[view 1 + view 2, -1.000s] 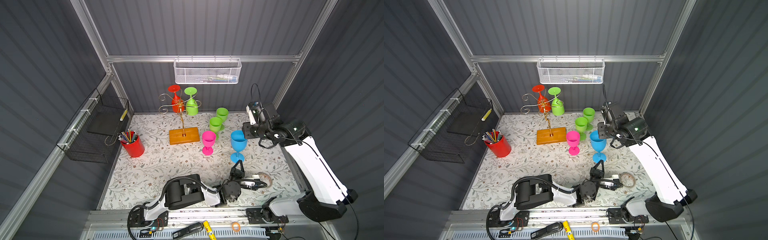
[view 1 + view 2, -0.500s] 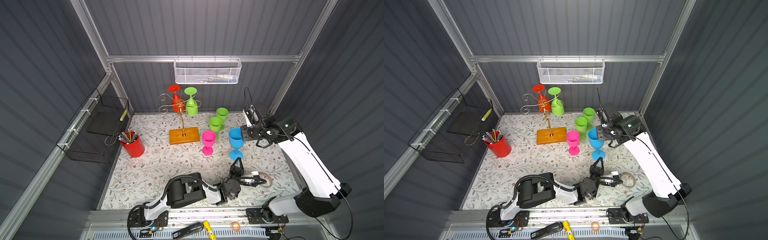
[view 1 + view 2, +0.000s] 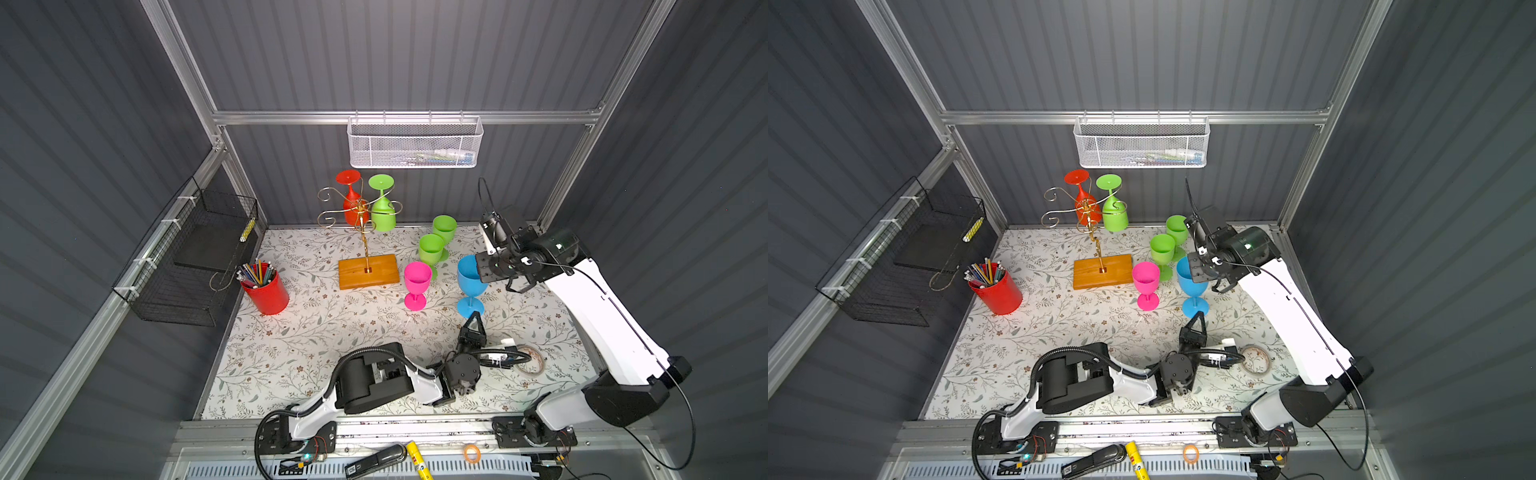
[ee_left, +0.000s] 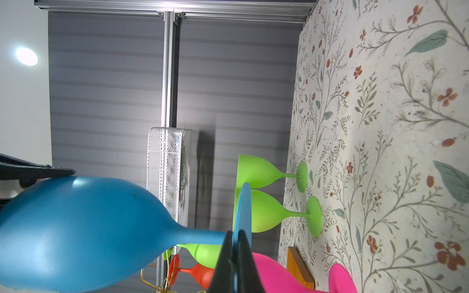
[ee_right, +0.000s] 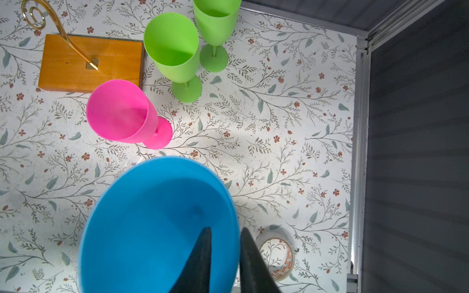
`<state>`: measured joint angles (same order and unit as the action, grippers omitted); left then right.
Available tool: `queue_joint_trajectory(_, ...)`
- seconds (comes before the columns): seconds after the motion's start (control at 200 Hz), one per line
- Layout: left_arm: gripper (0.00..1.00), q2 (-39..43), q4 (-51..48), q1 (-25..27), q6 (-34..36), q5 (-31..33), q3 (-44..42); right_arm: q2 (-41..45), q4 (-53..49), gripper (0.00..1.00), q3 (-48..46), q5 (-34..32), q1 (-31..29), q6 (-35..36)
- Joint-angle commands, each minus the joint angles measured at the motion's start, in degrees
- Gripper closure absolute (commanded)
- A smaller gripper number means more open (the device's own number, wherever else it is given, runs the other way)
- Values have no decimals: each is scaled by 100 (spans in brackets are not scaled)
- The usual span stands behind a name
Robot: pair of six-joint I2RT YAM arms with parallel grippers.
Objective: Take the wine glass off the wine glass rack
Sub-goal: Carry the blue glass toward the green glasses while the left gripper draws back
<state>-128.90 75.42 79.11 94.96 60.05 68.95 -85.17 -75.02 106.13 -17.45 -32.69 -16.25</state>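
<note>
my left gripper [image 4: 236, 237] is clamped on the foot of the blue wine glass [image 3: 468, 274], which stands upright, off the wine glass rack [image 3: 368, 272]. my right gripper [image 5: 225, 229] straddles its rim; i cannot tell if it grips.

wine glasses [image 3: 348, 177] [image 3: 383, 216] [image 3: 444, 226] [image 3: 431, 248] [image 3: 417, 278] [image 3: 468, 276] 6 | rack [image 3: 368, 271] 1 | baskets [image 3: 415, 145] [image 3: 195, 266] 2 | tape roll [image 3: 532, 361] 1

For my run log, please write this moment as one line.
left hand: shut on blue wine glass foot | right hand: open, straddling its rim | wine glass rack: red glass, green glass hanging
</note>
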Motion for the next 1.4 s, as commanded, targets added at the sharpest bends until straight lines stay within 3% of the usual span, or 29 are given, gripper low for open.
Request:
queue_joint_trajectory(0.0,100,-48,142,-66,-70,92,198,-43,-143,80,-17,-67,-27,50)
queue_joint_trajectory(0.575,100,-39,183,-129,-24,101,210,-88,-21,100,31,-83,-18,87)
queue_joint_trajectory(1.276,100,146,40,-140,-74,59,137,-171,-83,100,295,-107,-10,78)
queue_joint_trajectory(1.396,88,162,44,-140,-75,52,136,-180,-67,100,332,-124,-10,87)
